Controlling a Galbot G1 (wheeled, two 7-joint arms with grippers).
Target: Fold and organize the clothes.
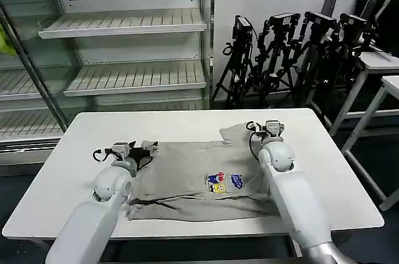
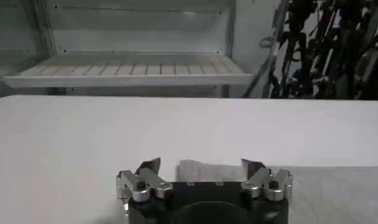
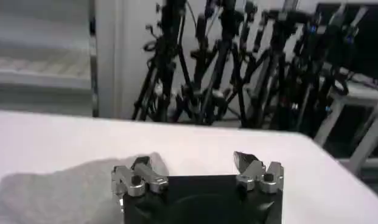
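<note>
Both my grippers, left (image 1: 148, 147) and right (image 1: 267, 128), hover spread wide, holding nothing, over the T-shirt (image 1: 193, 180).

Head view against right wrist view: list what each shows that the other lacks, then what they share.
Head view alone: the cartoon print on the grey T-shirt and the left pincer at the shirt's left edge.

Right wrist view alone: the right pincer close up, fingers spread apart.

Both: the white table, the shelving unit, a sleeve of the T-shirt lying beside the right pincer, and the black tripods behind.
</note>
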